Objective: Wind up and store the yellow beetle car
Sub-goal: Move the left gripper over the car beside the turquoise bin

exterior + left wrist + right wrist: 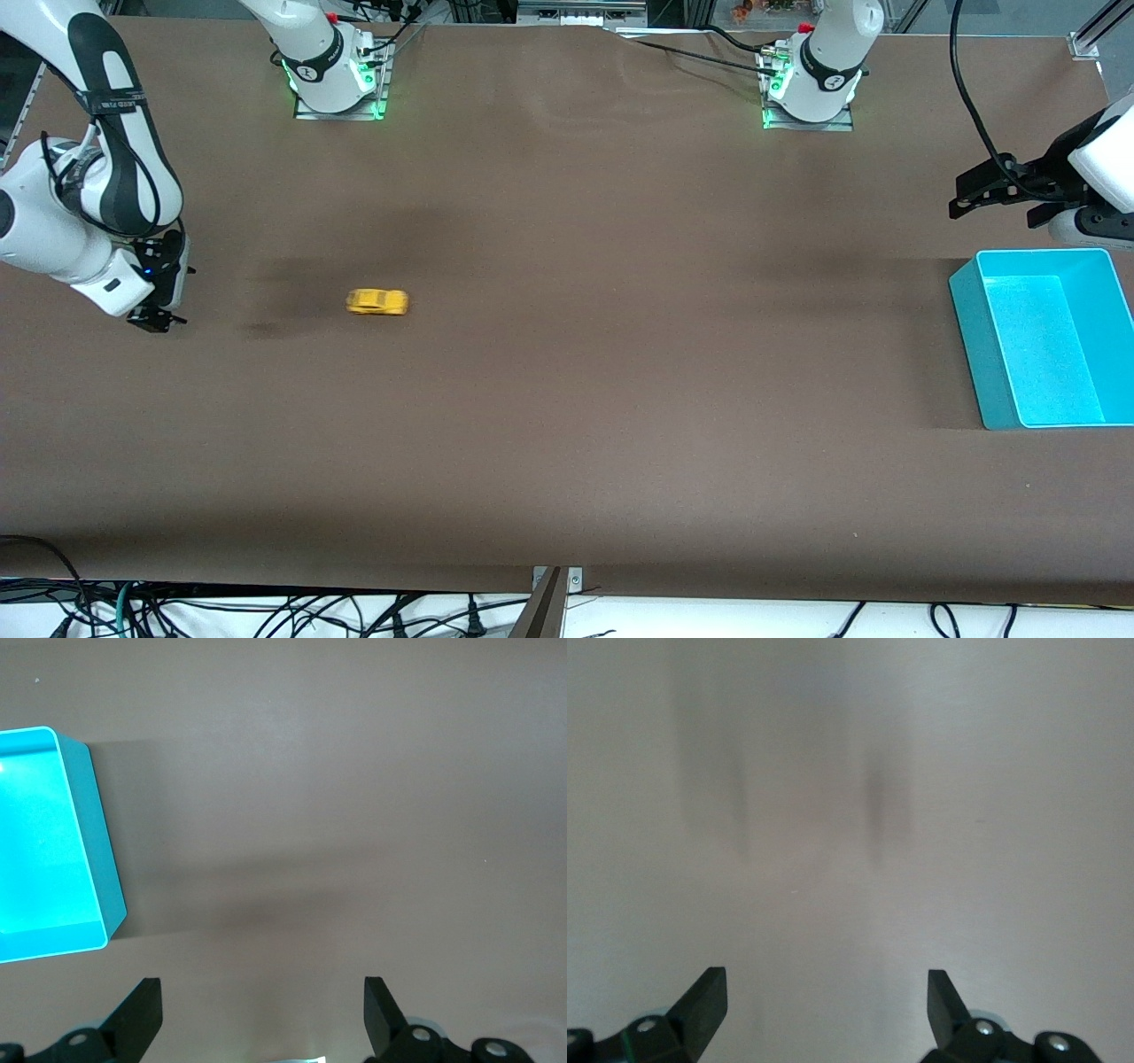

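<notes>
The big brown table (567,399) had 2 things lying on it. The little yellow beetle car (377,302) sat toward the right arm's end, well away from every edge. The cyan bin (966,301) sat by the left arm's end edge.

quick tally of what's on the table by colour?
Yellow: 1, the yellow beetle car, toward the right arm's end.
Cyan: 1, the cyan bin, toward the left arm's end, nothing in it.
Total: 2
</notes>
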Tool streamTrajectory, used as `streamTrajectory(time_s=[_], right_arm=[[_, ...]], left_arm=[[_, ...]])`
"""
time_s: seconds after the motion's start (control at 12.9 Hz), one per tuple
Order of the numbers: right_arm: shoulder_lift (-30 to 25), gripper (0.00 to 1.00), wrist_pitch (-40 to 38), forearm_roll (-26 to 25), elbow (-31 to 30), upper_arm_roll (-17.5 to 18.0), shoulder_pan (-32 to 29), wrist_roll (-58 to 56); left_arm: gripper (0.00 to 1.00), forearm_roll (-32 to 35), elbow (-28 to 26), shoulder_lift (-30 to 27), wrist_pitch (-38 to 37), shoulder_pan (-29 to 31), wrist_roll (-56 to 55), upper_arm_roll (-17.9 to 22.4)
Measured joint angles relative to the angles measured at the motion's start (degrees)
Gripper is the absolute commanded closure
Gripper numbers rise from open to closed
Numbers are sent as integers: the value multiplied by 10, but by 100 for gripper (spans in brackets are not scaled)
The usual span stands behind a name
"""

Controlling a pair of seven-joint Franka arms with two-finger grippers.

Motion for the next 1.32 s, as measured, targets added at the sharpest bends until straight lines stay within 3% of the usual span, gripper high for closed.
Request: streamTrajectory(time_s=[0.23,0.62,1.01,1.32], right_arm=[[1,0,-28,0,36,2,23,104],[1,0,-165,0,158,3,46,299],[1,0,-236,0,245,3,76,452],[-3,0,-372,0,331,2,78,597]], left_arm=[[0,0,0,0,0,0,0,0],[0,0,0,7,0,14,0,0],[0,0,-1,20,-1,16,4,-2],[0,0,-6,37,-1,22,119,-1]])
